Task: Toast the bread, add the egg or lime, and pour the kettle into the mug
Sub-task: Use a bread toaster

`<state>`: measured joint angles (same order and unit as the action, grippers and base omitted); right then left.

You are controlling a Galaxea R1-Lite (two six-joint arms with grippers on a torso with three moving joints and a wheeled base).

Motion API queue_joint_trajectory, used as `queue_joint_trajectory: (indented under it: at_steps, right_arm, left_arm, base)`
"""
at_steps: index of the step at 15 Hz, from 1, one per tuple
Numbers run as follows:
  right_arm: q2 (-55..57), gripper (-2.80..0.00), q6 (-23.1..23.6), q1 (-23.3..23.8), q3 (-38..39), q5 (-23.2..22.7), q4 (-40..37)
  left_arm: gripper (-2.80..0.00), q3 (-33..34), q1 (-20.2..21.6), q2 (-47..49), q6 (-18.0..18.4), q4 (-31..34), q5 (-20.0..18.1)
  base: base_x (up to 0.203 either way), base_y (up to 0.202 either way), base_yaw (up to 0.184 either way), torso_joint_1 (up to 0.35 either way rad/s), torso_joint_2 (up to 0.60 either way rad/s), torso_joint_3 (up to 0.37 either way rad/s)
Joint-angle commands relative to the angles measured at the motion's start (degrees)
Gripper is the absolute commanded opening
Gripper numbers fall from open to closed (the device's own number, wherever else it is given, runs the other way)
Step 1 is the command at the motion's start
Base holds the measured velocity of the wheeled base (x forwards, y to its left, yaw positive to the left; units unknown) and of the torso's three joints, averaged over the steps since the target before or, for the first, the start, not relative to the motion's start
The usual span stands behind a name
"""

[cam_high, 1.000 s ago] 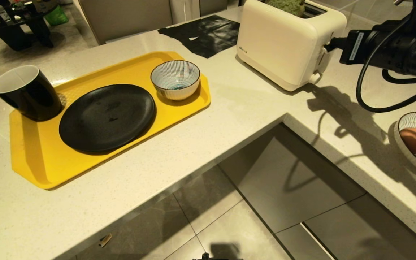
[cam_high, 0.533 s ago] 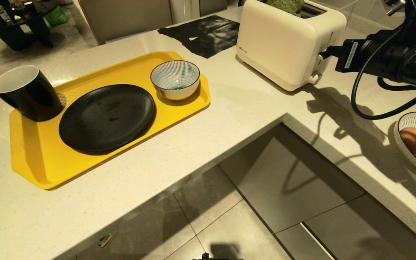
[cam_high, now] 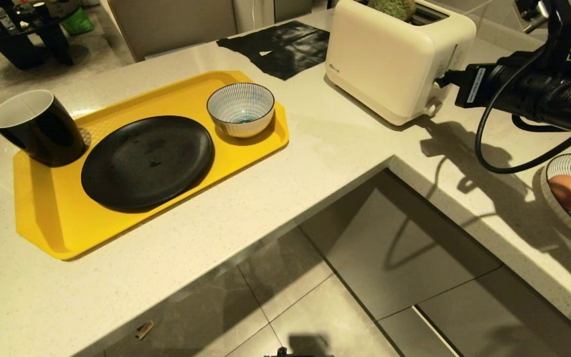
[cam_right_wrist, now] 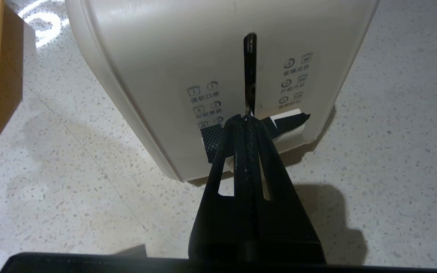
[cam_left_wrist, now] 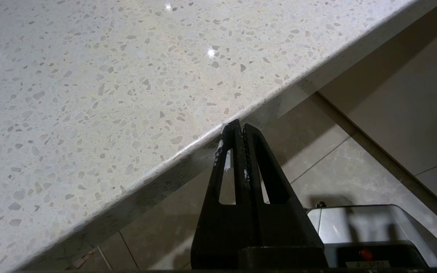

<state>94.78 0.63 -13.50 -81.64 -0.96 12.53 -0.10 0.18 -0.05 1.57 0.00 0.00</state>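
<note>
So the bread (cam_high: pixel 393 7) is sitting down in the slot of the white toaster (cam_high: pixel 389 64), only its green top poking out at the far end of the counter (cam_high: pixel 335 144). The right gripper (cam_right_wrist: pixel 246 118) has its jaws pinched fully together, holding nothing, and the tip is right at the toaster's lever (cam_right_wrist: pixel 285 122), low on the end panel below the vertical slot. I can't quite tell if it's actually touching the lever or just over it. The bread is well above and behind those jaws, so this looks like a lever push, not a grab. When it does come out I'd guess it's light, soft and crumbly, so take it by the crust edges with a gentle squeeze. The left gripper (cam_left_wrist: pixel 240 131) is also closed and empty, parked down by the counter edge. The mug (cam_high: pixel 37 126) waits on the yellow tray (cam_high: pixel 42 223).
</note>
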Motion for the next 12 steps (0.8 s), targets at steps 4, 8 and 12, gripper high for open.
queue_joint_trajectory:
  at_steps: [4,8,12]
  right_arm:
    - [-0.11,-2.8,-0.02,-0.04,0.25,-0.1,-0.13]
    - [-0.12,-2.8,-0.02,-0.04,0.07,-0.17,-0.13]
    - [-0.91,-2.8,0.25,-0.13,-0.37,-0.18,-0.13]
  left_arm:
    - [-2.8,0.01,0.08,0.05,0.1,0.0,-0.09]
    - [-2.8,0.01,0.08,0.05,0.02,0.0,-0.08]
    - [-2.8,0.01,0.08,0.05,0.1,0.0,-0.09]
  base:
    - [0.0,0.0,0.0,0.0,0.0,0.0]
    - [0.0,0.0,0.0,0.0,0.0,0.0]
    - [0.0,0.0,0.0,0.0,0.0,0.0]
